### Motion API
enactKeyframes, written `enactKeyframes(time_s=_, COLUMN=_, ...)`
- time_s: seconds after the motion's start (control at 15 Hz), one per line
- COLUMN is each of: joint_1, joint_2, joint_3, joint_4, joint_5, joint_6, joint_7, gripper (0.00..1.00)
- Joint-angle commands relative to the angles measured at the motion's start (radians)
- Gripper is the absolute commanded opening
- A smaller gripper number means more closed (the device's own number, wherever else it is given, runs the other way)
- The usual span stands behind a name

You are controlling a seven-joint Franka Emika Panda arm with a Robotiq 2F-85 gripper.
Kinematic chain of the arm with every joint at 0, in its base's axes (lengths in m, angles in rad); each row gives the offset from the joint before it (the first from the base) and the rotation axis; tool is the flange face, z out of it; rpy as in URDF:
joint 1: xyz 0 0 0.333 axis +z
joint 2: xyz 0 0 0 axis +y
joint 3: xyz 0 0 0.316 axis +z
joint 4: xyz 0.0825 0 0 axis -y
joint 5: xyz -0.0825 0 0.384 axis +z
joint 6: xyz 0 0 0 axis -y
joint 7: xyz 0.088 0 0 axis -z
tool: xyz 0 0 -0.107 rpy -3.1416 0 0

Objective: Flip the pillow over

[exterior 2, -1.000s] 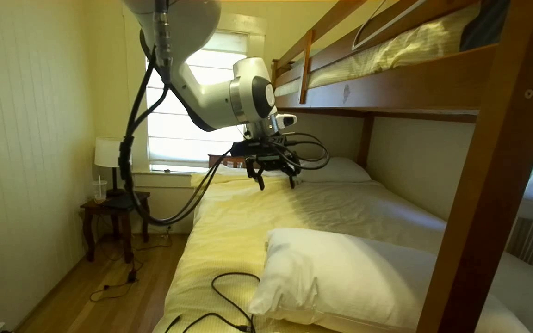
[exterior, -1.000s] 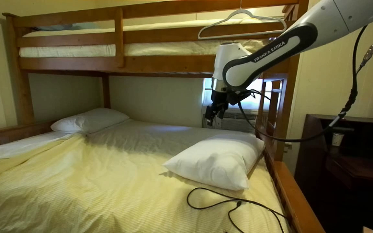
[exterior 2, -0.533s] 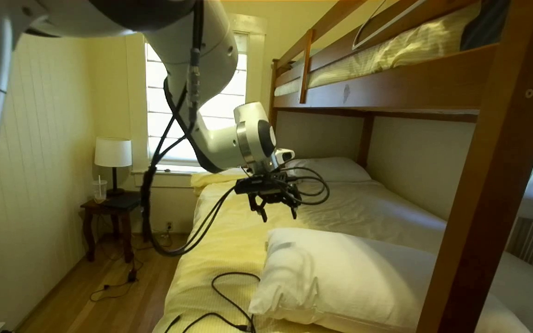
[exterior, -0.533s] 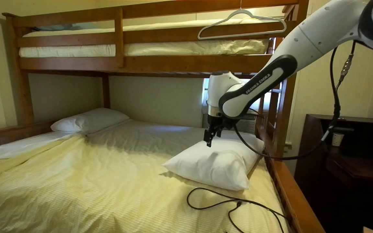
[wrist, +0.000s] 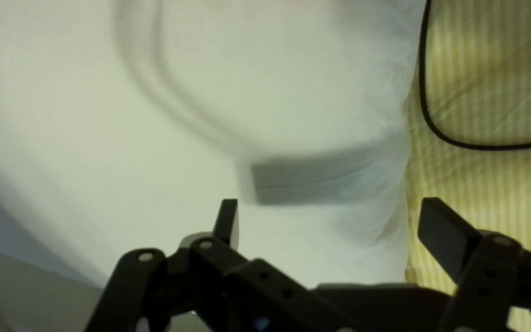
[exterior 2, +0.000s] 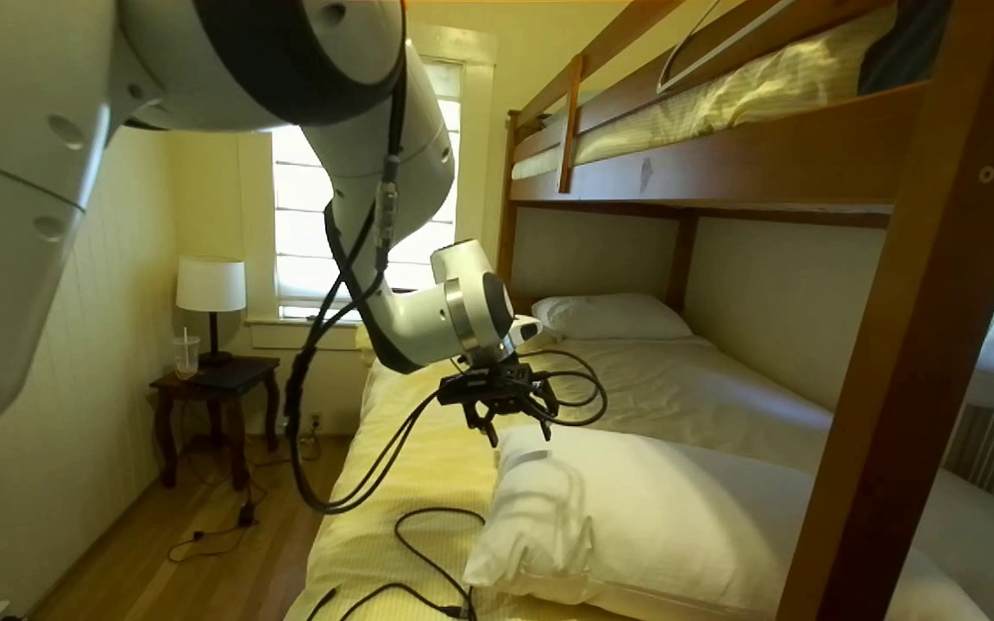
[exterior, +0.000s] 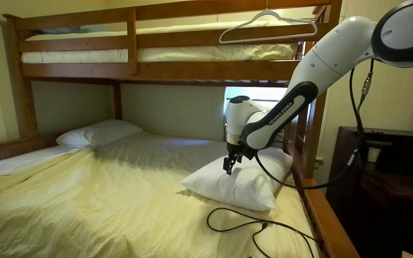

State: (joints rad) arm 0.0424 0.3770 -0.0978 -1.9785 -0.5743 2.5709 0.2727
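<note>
Jaws are standing wide apart; the gripper [exterior 2: 520,438] is hanging near the edge of the pillow [exterior 2: 661,509]. In the wrist view, one finger [wrist: 226,220] is showing against the pillow, the other against the cover [wrist: 500,193]. The pillow is lying at one end of the bed [exterior: 170,150]. A cable [exterior: 265,225] is lying near it, a flatter pillow [exterior: 100,134] at the opposite end.

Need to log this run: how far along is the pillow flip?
Done: probably the rough positioning; the open gripper hangs over the pillow. In hand: the grasp, likely; in the wrist view the fingers frame the pillow's edge. Left: closing, lifting and turning, since nothing is held.
</note>
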Motion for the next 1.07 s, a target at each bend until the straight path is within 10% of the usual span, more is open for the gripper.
enactKeyframes(time_s=0.0, joint_1=0.018, joint_2=-0.003, joint_3=-0.020, joint_4=0.000, joint_5=0.014, joint_6=0.001, joint_7=-0.011, gripper=1.00)
enactKeyframes(time_s=0.67, joint_1=0.139, joint_2=0.239, joint_3=-0.136, joint_4=0.093, joint_5=-0.167, joint_6=0.175, joint_7=0.044, gripper=1.00)
enactKeyframes(time_s=1.0, joint_1=0.160, joint_2=0.293, joint_3=-0.170, joint_4=0.126, joint_5=-0.209, joint_6=0.201, joint_7=0.043, gripper=0.51)
